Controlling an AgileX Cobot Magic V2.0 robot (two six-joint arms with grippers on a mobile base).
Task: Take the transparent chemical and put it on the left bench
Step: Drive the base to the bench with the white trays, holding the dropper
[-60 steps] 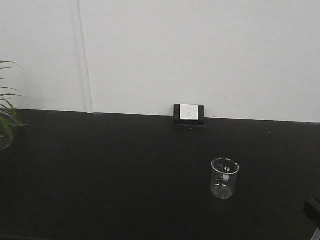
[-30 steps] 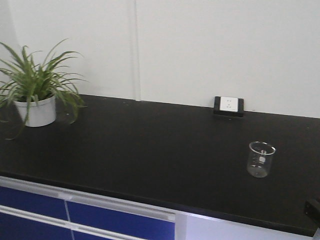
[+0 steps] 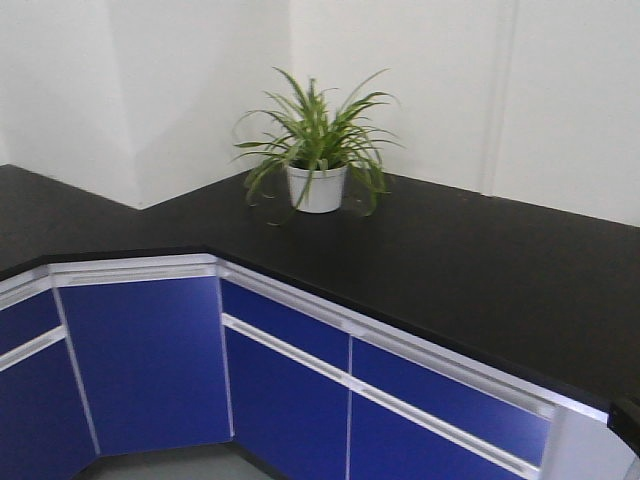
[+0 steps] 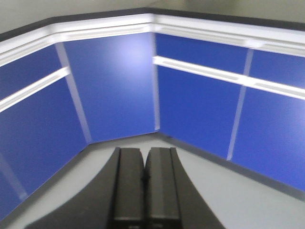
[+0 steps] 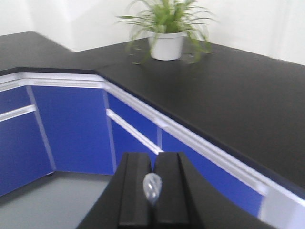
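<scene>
The clear glass beaker is out of view in every current frame. My right gripper [image 5: 153,157] is shut on a small pale translucent teardrop-shaped piece [image 5: 152,187], which looks like the bulb of a plastic pipette. The rest of the pipette is hidden between the fingers. My left gripper [image 4: 144,155] is shut and empty, and hangs low in front of blue cabinet doors [image 4: 119,86]. A black countertop [image 3: 480,260] over blue doors with white frames bends round a corner. Its left arm [image 3: 40,215] shows no white bins in the part I can see.
A green plant in a white pot [image 3: 318,150] stands on the counter near the inner corner; it also shows in the right wrist view [image 5: 167,36]. Grey floor [image 4: 267,200] lies below the cabinets. A dark part shows at the front view's lower right edge [image 3: 628,420].
The view has swung left along the counter. The empty beaker and the wall socket have passed out of view to the right. The plant, the corner and the blue cabinets have come in.
</scene>
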